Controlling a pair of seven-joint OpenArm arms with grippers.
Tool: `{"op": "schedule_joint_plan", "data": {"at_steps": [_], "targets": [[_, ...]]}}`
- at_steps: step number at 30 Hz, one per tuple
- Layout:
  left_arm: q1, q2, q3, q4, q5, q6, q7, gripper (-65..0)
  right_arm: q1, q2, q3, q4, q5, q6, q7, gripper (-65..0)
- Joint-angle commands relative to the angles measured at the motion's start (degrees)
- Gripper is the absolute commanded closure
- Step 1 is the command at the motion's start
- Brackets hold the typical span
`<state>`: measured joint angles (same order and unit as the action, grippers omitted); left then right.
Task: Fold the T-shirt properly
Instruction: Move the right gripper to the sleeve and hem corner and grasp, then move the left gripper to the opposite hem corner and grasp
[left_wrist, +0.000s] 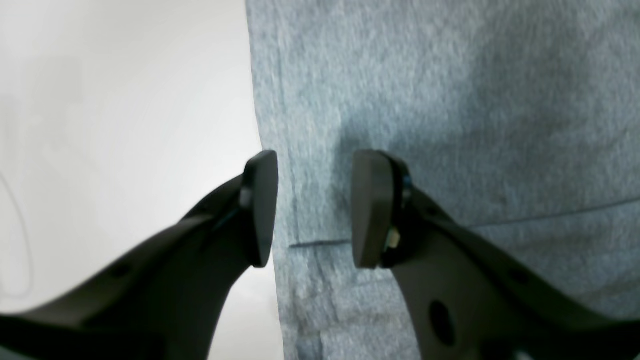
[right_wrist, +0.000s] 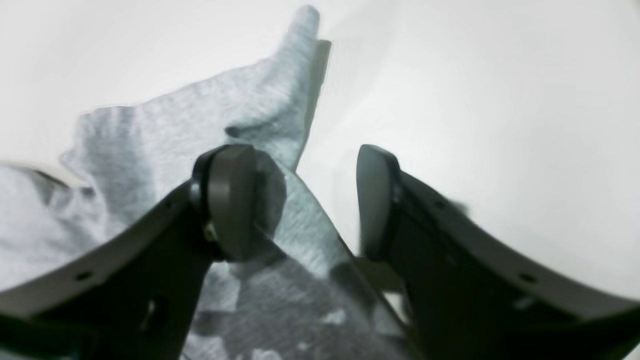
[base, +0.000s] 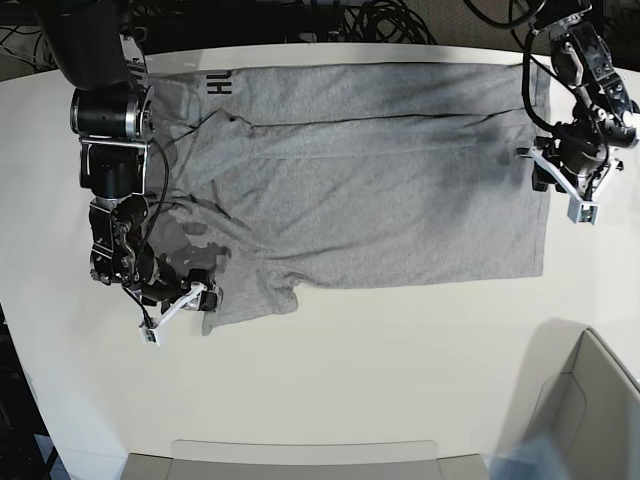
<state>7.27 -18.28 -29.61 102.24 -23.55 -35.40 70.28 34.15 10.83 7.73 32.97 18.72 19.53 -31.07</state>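
Note:
The heather-grey T-shirt (base: 380, 200) lies spread flat across the white table, with a strip of black lettering (base: 220, 86) showing at its far left corner. My left gripper (base: 545, 168) sits at the shirt's right-hand edge. In the left wrist view it (left_wrist: 314, 200) is open, straddling that edge of the T-shirt (left_wrist: 475, 100), one finger over bare table and one over cloth. My right gripper (base: 205, 293) is at the crumpled sleeve near the front left. In the right wrist view it (right_wrist: 305, 200) is open, one pad (right_wrist: 232, 200) resting on the T-shirt (right_wrist: 165, 135) and the other over the table.
A pale bin (base: 590, 400) stands at the front right corner and a shallow tray edge (base: 300, 455) runs along the front. Black cables (base: 380, 20) lie behind the table's far edge. White tabletop (base: 400, 360) surrounds the shirt.

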Motion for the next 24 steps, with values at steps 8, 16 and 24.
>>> {"op": "schedule_joint_plan", "data": {"at_steps": [8, 16, 24], "targets": [[-0.6, -0.9, -0.2, 0.9, -0.3, 0.1, -1.2, -25.3, 1.8, -0.3, -5.7, 0.7, 0.7, 0.6, 0.3, -31.8], [-11.7, -1.2, 0.5, 0.1, -0.3, -0.3, -0.8, -25.8, 1.6, -0.2, -7.7, 0.7, 0.7, 0.5, 0.2, -22.9], [-31.5, -6.7, 11.3, -28.3, -0.2, -0.3, -4.6, -29.8, 1.5, -0.2, -7.8, 0.7, 0.7, 0.5, -3.2, -22.8]]}}
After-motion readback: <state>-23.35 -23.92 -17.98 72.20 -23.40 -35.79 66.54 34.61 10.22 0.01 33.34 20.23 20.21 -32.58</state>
